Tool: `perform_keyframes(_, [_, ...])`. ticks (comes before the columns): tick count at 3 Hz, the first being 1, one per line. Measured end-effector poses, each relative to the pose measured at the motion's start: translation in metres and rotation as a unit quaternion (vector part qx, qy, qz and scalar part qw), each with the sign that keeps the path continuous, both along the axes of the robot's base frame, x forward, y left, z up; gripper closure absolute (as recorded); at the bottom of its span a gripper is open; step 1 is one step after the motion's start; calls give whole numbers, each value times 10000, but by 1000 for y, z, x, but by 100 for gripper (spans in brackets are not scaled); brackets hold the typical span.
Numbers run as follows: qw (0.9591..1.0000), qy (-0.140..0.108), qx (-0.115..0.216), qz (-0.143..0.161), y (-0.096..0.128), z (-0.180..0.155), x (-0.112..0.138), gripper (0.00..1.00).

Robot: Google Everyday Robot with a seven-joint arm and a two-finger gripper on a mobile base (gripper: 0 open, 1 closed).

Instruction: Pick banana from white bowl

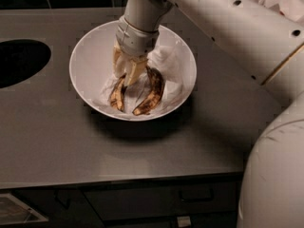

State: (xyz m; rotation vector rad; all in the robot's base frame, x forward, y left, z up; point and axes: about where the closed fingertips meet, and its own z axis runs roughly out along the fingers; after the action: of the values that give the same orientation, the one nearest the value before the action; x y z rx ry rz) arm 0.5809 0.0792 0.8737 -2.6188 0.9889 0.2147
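The white bowl [88,63] (lined with crumpled paper [171,68]) holds two bananas. The banana [117,95] lies at the bowl's 7 o'clock, long axis 12-to-6, dark tip toward 6. A curved banana [152,91] lies beside it at 3 o'clock. The end effector [129,72] covers the banana's upper end; it grips the banana, but its opening cannot be told. Tabletop [71,146] extends toward 6 o'clock.

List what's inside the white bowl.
Crumpled white paper, a slim banana, a fatter curved banana, and the gripper over them, covering their upper ends; paper hides the bottom of the bowl.

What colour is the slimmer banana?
The banana is dull yellow with brown speckles, camera view; end effector gripping it in white bowl.
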Motion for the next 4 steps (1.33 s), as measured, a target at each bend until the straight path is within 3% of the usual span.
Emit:
perform_keyframes(2, [9972, -699, -220, -177, 8, 63, -21, 100])
perform_keyframes(4, [9918, -1207, -245, -342, 8, 106, -43, 100])
